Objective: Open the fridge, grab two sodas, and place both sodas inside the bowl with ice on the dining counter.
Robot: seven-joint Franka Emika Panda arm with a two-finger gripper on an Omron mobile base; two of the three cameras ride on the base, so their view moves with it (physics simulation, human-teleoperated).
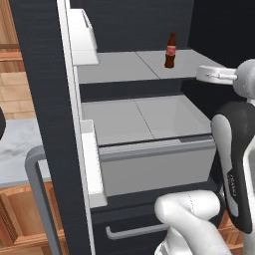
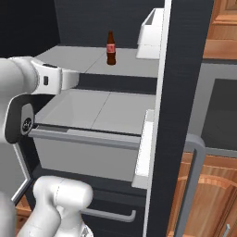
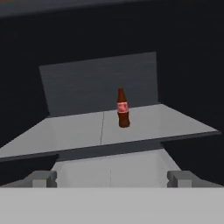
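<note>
Inside the open fridge (image 1: 45, 99), a brown soda bottle (image 3: 123, 109) is standing upright on the grey shelf (image 3: 144, 124), well beyond the gripper (image 3: 111, 178), whose jaws are spread wide and empty. Reaching carelessly, a finger is liable to be tipping the slim bottle over.

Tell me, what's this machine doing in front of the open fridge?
A white robot arm is reaching into the open fridge toward a dark-brown soda bottle that stands upright on a pale grey shelf. Its fingers are spread wide and hold nothing; the bottle is further back on the shelf, untouched.
</note>
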